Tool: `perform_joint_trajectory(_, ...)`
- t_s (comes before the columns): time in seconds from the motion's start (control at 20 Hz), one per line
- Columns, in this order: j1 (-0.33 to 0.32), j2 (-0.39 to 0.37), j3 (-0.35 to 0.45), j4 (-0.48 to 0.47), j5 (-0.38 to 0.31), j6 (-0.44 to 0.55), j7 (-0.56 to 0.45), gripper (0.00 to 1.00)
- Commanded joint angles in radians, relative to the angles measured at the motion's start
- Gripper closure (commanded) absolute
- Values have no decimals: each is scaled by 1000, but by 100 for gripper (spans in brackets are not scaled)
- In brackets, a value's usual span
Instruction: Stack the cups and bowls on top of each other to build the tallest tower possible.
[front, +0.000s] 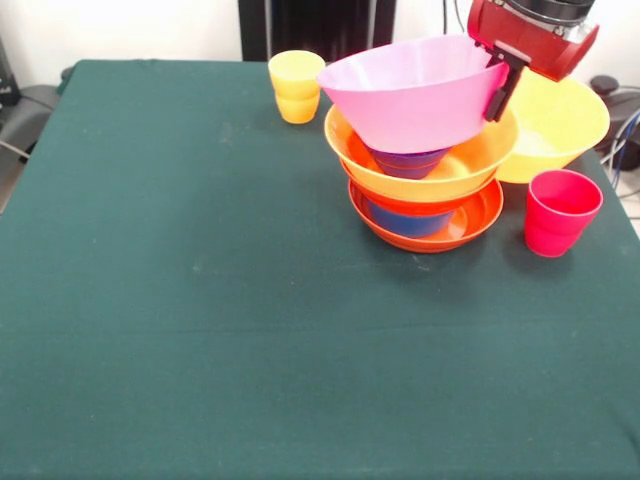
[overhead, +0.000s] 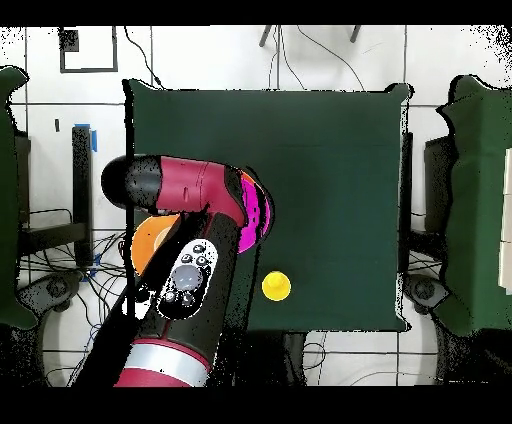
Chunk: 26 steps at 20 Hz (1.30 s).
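While hand (front: 497, 88) grips pink bowl (front: 415, 95) by its rim, bowl sits tilted atop tower (front: 425, 190) | tower: red-orange bowl lowest, blue, orange bowl, purple | yellow bowl (front: 560, 125) beside | red cup (front: 560, 212) near | yellow cup (front: 296, 86) apart on surface (front: 200, 300)

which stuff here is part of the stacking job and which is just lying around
Job: pink bowl held tilted by the pincer atop the tower; yellow bowl; red cup; yellow cup.
Lying about: cables on the floor; dark seats beside the table.
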<state>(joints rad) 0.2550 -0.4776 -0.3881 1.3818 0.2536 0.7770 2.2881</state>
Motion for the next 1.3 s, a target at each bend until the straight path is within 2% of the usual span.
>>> perform_joint_trajectory(0.05, 11, 22, 34, -40, 25, -12, 227, 100)
perform_joint_trajectory(0.85, 26, 60, -5, -55, 34, -5, 226, 100)
perform_joint_trajectory(1.3, 32, 80, -2, -61, 58, -23, 234, 100)
